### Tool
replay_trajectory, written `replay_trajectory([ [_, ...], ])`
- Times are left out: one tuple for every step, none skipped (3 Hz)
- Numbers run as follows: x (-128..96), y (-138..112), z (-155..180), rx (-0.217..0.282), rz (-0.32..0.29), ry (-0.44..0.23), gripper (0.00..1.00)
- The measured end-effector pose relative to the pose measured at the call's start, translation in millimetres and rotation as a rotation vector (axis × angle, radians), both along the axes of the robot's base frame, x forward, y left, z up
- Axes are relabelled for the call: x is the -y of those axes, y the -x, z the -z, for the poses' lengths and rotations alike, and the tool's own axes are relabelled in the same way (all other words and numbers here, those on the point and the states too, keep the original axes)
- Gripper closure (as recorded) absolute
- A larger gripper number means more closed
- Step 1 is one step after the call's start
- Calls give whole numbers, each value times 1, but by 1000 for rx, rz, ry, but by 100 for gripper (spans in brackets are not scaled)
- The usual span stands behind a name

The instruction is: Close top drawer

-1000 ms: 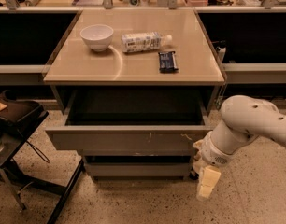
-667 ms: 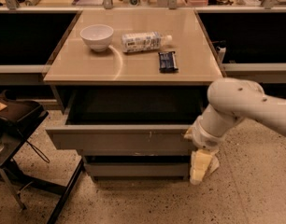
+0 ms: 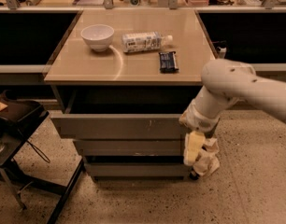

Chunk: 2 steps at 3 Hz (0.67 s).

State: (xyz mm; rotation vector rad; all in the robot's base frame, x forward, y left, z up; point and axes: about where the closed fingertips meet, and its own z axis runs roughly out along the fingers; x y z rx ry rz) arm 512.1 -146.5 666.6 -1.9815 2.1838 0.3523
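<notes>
Gripper (image 3: 198, 154) hangs pointing down at the floor, right at the right-hand end of the top drawer (image 3: 119, 126), its pale yellow parts sitting in front of the right ends of the two lower drawer fronts (image 3: 129, 147). Clenched or released? Can't tell from here. Above it the wrist is tucked against the drawer's right corner, and the white arm (image 3: 225, 78) comes in from the right edge, bends sharply at a bulky elbow by the counter's corner, then drops down and left to the wrist. The top drawer stands pulled out from under the tan counter (image 3: 133, 66), dark inside, with small pale scratches right of centre on its flat grey front. Up on the counter: a white bowl (image 3: 97, 35), a bottle (image 3: 145, 42) lying on its side just beside it, and a dark packet (image 3: 168, 61) nearer the front edge
</notes>
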Motion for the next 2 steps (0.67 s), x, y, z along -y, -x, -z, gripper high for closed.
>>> replay_trajectory([
  [-5, -19, -6, -16, 8, -8, 0],
  [4, -58, -13, -16, 61, -66, 0],
])
